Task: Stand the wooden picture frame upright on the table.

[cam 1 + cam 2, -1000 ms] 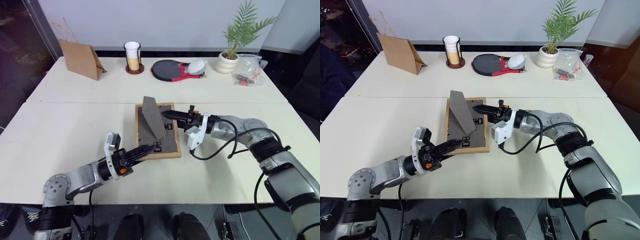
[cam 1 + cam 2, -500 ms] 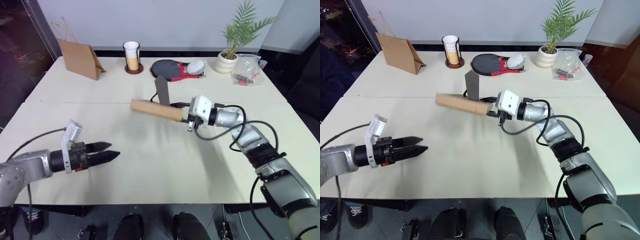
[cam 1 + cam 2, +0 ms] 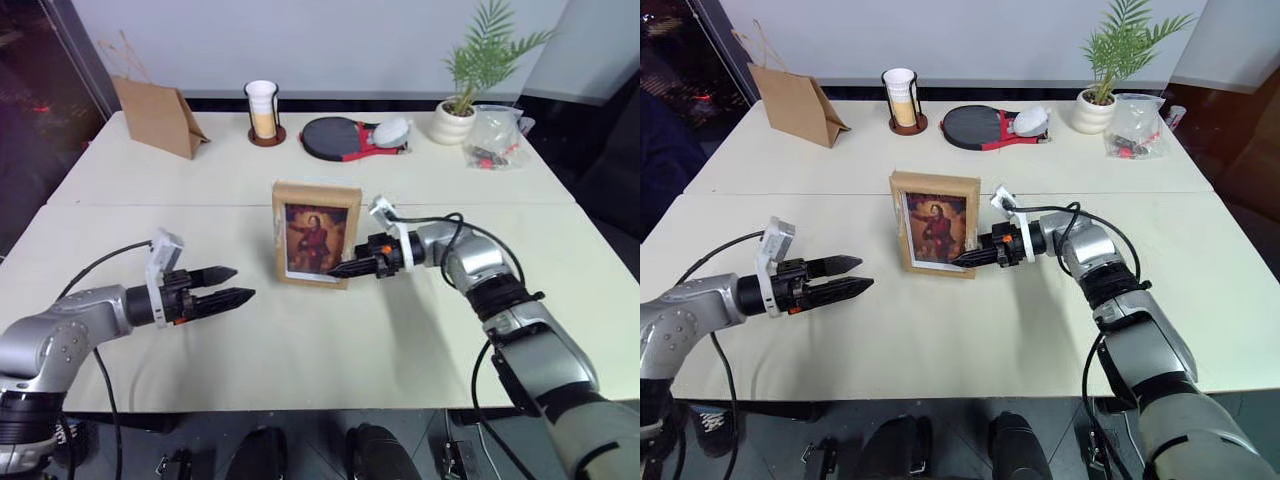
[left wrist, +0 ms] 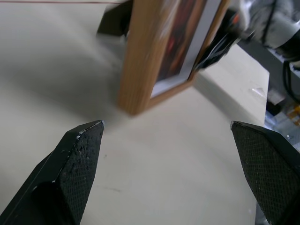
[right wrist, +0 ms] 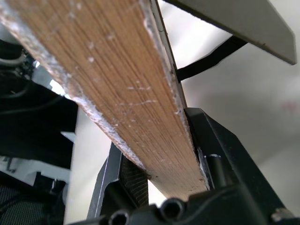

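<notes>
The right end effector point(image 3: 340, 268) is clamped on the lower right edge of the wooden picture frame point(image 3: 316, 233), upright mid-desk point(image 3: 400, 330) by the seam. The right wrist view shows fingers point(image 5: 220, 159) pinching the wood. The left end effector point(image 3: 855, 275) is spread, empty, apart.

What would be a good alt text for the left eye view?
A wooden picture frame stands upright on the table, portrait facing the camera, with the right gripper shut on its lower right edge. The left gripper is open beside it, apart from it.
</notes>
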### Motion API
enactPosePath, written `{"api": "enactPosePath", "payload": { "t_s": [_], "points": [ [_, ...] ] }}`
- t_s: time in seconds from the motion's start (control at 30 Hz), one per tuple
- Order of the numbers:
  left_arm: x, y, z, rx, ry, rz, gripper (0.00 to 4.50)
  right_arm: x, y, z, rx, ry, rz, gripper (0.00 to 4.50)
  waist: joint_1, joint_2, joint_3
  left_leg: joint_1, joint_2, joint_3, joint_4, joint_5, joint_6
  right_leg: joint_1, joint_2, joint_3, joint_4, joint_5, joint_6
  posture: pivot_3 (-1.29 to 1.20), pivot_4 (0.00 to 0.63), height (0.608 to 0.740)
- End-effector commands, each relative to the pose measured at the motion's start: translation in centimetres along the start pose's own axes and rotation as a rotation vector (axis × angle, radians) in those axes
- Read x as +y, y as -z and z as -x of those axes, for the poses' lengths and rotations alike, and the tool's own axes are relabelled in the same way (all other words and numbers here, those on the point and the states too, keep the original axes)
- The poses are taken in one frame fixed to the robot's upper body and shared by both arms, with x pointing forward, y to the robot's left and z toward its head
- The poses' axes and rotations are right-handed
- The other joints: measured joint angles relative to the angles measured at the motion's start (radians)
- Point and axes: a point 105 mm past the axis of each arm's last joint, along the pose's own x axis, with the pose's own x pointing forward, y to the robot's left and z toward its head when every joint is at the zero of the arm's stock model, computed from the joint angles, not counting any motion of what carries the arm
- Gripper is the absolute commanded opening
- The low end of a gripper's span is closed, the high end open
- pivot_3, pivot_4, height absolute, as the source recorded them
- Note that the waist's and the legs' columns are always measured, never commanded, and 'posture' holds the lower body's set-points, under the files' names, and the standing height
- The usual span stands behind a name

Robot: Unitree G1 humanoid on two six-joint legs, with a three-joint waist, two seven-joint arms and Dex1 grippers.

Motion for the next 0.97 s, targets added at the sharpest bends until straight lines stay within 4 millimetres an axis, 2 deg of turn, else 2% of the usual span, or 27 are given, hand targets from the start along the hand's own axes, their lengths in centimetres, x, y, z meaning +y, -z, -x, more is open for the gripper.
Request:
{"api": "enactPosePath", "payload": {
  "t_s": [0.03, 0.2, 0.23, 0.33, 0.43, 0.57, 0.73, 0.87, 0.97],
  "points": [
    [-0.9, -0.4, -0.3, 0.013, 0.028, -0.054, 4.49, -0.4, 0.0, 0.0, -0.005, -0.008, 0.015, 1.61, -0.001, 0.000, 0.000, 0.000, 0.000, 0.000, 0.000, 0.000, 0.000, 0.000, 0.000, 0.000, 0.000, 0.000, 0.000, 0.00, 0.150, 0.740],
    [-1.1, -0.8, -0.1, 0.023, 0.036, -0.087, 4.50, -0.6, -0.1, 1.2, -0.032, 0.013, -0.005, 3.81, -0.013, 0.000, 0.000, 0.000, 0.000, 0.000, 0.001, 0.000, 0.000, 0.000, 0.000, 0.000, 0.001, 0.000, 0.000, 0.00, 0.150, 0.740],
    [-1.1, -0.9, 0.0, 0.025, 0.037, -0.094, 4.50, -0.6, -0.2, 1.8, -0.028, 0.030, 0.008, 4.44, -0.015, 0.000, 0.000, 0.000, 0.000, 0.000, 0.001, 0.000, 0.000, 0.000, 0.000, 0.000, 0.001, 0.000, 0.000, 0.00, 0.150, 0.740],
    [-1.2, -1.1, 0.0, 0.033, 0.044, -0.116, 4.50, -0.4, 0.6, 4.3, 0.062, 0.107, 0.124, 4.48, -0.012, 0.000, 0.000, 0.000, 0.000, 0.000, 0.000, 0.000, 0.000, 0.000, -0.001, 0.000, 0.001, 0.000, 0.000, 0.00, 0.150, 0.740],
    [-1.3, -1.2, 0.1, 0.051, 0.053, -0.154, 4.50, 0.8, -0.5, 8.0, 0.058, 0.217, 0.194, 4.48, -0.008, 0.000, 0.000, 0.000, -0.001, 0.000, 0.000, 0.000, 0.000, 0.000, -0.001, 0.000, 0.000, 0.000, 0.000, 0.00, 0.150, 0.740],
    [-1.1, -2.3, 0.3, 0.028, 0.044, -0.195, 4.50, 3.2, -2.5, 11.9, 0.106, 0.396, 0.359, 4.48, -0.013, 0.001, 0.001, -0.001, -0.001, 0.000, 0.000, 0.000, 0.000, 0.000, -0.002, 0.000, -0.001, 0.000, 0.000, 0.00, 0.150, 0.740],
    [-1.0, -3.1, 0.7, 0.035, 0.026, -0.264, 4.50, 7.2, -5.5, 13.7, 0.136, 0.504, 0.510, 4.48, -0.021, 0.002, 0.001, 0.001, 0.000, 0.000, 0.000, 0.000, 0.000, 0.000, -0.001, 0.000, 0.001, -0.001, -0.001, 0.00, 0.150, 0.740],
    [-1.0, -3.2, 1.3, 0.072, 0.012, -0.313, 4.50, 9.1, -6.8, 14.4, 0.153, 0.556, 0.543, 4.48, -0.016, 0.002, 0.001, 0.001, 0.000, 0.000, 0.001, 0.000, 0.000, 0.001, -0.001, 0.000, 0.000, -0.002, -0.003, 0.00, 0.150, 0.740],
    [-1.0, -3.9, 1.7, 0.047, 0.006, -0.311, 4.50, 10.0, -7.2, 14.2, 0.149, 0.563, 0.537, 4.48, -0.014, 0.002, 0.001, 0.001, 0.000, 0.000, 0.001, 0.000, 0.000, 0.002, -0.001, 0.000, 0.000, -0.002, -0.003, 0.00, 0.150, 0.740]
  ]
}}
